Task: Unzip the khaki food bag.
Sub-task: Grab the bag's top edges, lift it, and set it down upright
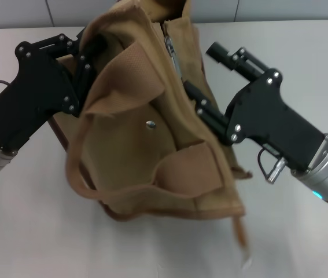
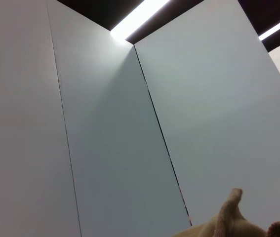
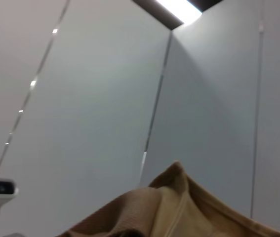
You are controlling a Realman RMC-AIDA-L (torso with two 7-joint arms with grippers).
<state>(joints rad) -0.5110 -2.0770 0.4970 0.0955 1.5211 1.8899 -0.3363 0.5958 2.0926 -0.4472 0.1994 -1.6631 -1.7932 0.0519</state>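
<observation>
While my left pincer (image 1: 88,58) and right pincer (image 1: 195,98) flank the boxy tan canvas food bag (image 1: 152,145) on the white bench (image 1: 25,231), its zipper (image 1: 172,55) runs away from me, nearest the right; neither grip is discernible.

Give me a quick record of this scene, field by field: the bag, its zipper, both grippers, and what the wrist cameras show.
bag: khaki food bag on the white table, a handle flopped over its front
snap: silver snap on the front
zipper: zipper running along the top, state unclear
left gripper: left gripper pressed against the bag's left upper side, fingertips hidden
right gripper: right gripper at the bag's right side beside the zipper
wrist views: mostly wall panels, tan fabric at the edge
</observation>
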